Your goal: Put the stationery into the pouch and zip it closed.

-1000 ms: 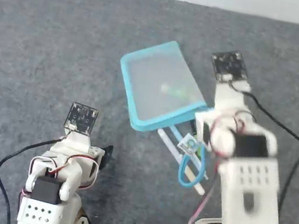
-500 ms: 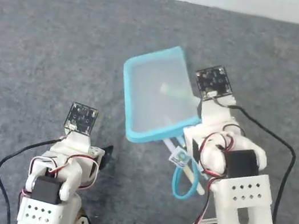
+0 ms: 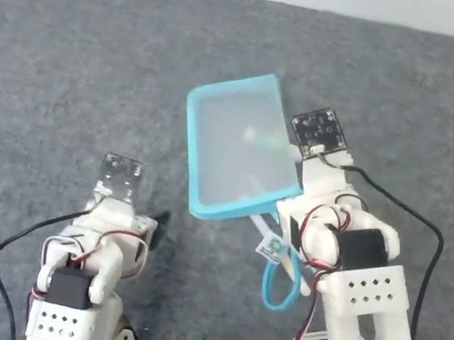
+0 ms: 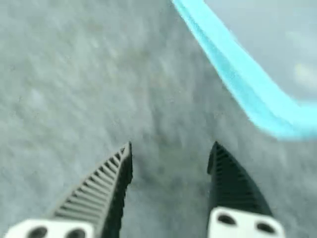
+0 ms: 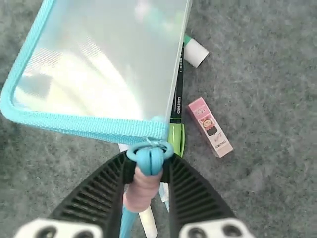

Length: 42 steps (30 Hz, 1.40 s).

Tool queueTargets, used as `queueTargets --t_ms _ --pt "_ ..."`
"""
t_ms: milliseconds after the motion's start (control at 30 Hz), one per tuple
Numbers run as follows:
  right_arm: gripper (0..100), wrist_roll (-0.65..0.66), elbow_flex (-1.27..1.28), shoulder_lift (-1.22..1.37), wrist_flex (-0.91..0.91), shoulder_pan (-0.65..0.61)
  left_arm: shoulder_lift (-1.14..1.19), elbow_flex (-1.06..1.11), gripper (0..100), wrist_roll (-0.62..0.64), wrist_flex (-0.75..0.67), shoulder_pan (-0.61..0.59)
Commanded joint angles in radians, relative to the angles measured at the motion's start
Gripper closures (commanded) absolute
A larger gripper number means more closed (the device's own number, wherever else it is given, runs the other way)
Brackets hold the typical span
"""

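The pouch (image 3: 240,146) is translucent with sky-blue trim and lies tilted mid-table. In the right wrist view my right gripper (image 5: 147,163) is shut on the pouch's blue strap loop (image 5: 148,157) at the corner of the pouch (image 5: 104,64). A green pen (image 5: 177,116), a pink eraser (image 5: 209,126) and a white-capped stick (image 5: 195,51) lie beside and partly under the pouch. The strap (image 3: 277,285) trails toward the right arm's base. My left gripper (image 4: 171,148) hangs open over bare carpet, short of the pouch's blue edge (image 4: 237,74).
Grey carpet (image 3: 70,63) covers the table, with free room to the left and at the back. A white pen-like stick (image 3: 263,226) and a small tag (image 3: 273,249) lie at the pouch's near corner. Both arm bases stand at the near edge.
The right arm has swung left with the strap, dragging and turning the pouch slightly. The left arm's wrist has tipped forward a little in the last half second.
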Motion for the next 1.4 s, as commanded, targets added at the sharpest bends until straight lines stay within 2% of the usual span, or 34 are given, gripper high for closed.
queueTargets --t_ms 0,100,233,433,667,833,967,1133,1233,1367 --pt "99.2 0.011 0.015 -0.038 -0.045 -0.013 -0.025 -0.028 76 -0.190 -0.201 -0.120" --pt "99.2 0.008 0.032 -0.038 -0.054 -0.013 -0.017 -0.059 76 -0.184 -0.391 -0.127" --pt "99.2 0.006 0.034 -0.038 -0.054 -0.013 0.100 -0.260 76 -0.135 -0.322 -0.074" --pt "99.2 0.008 0.037 -0.038 -0.054 -0.013 0.618 -0.547 76 0.041 -0.327 0.041" --pt "99.2 0.014 0.028 -0.038 -0.054 -0.013 1.048 -0.515 76 0.052 -0.620 0.166" --pt "99.2 0.015 -0.199 -0.027 0.018 -0.015 1.257 -0.529 76 0.057 -0.729 0.193" --pt "99.2 0.046 -0.479 0.024 0.156 -0.127 1.393 -0.567 76 0.058 -0.741 0.262" --pt "99.2 0.064 -0.592 0.150 0.226 -0.328 1.441 -0.581 76 0.058 -0.741 0.344" --pt "99.2 0.101 -0.520 0.166 0.203 -0.378 1.346 -0.565 76 0.083 -0.721 0.261" --pt "99.2 0.117 -0.301 0.099 0.044 -0.381 1.068 -0.512 76 0.081 -0.609 0.152"
